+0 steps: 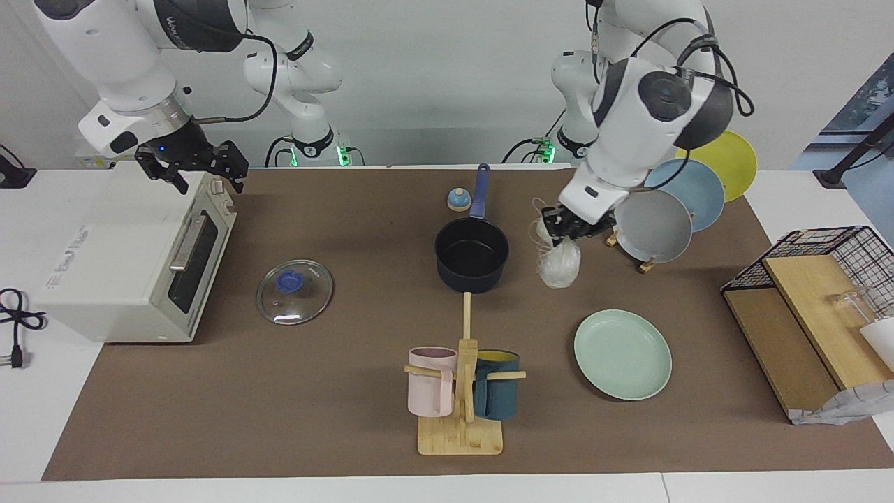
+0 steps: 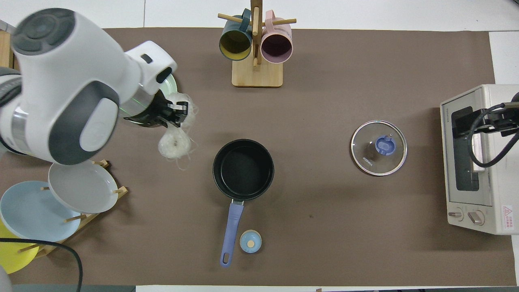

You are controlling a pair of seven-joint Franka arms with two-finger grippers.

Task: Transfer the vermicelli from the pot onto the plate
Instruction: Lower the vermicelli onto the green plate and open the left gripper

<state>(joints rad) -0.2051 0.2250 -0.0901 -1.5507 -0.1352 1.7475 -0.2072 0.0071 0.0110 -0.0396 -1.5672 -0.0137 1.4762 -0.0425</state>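
Above the bare brown mat between the pot (image 1: 472, 253) and the plate rack, the left gripper (image 1: 563, 229) hung in the air, its fingertips pinched tight on the vermicelli (image 1: 558, 264). That whitish clump dangled clear of the bench (image 1: 279, 391), with loose strands looping up beside the fingers. Seen from overhead, the gripper's body covered part of the mint green plate (image 2: 172, 83), while the clump itself showed over the mat beside the plate. From the facing camera the plate (image 1: 622, 354) lay empty, farther from the robots than the hanging noodles and toward the left arm's end of the bench.

The dark navy saucepan sat empty near the middle of the mat, its blue handle (image 2: 231, 227) pointing toward the robots, with a small blue round knob-like object (image 2: 250, 241) just beside the handle's end. A glass lid (image 1: 295, 291) lay flat on the mat toward the right arm's end. A wooden mug tree (image 1: 463, 391) carrying a pink mug (image 1: 431, 381) and a dark teal mug (image 1: 496, 384) stood farther from the robots than the pot.

The right gripper (image 1: 199, 168) waited with fingers spread over the top front edge of the toaster oven (image 1: 133, 258), holding nothing. Grey, light blue and yellow plates leaned in the plate rack (image 1: 646, 262).
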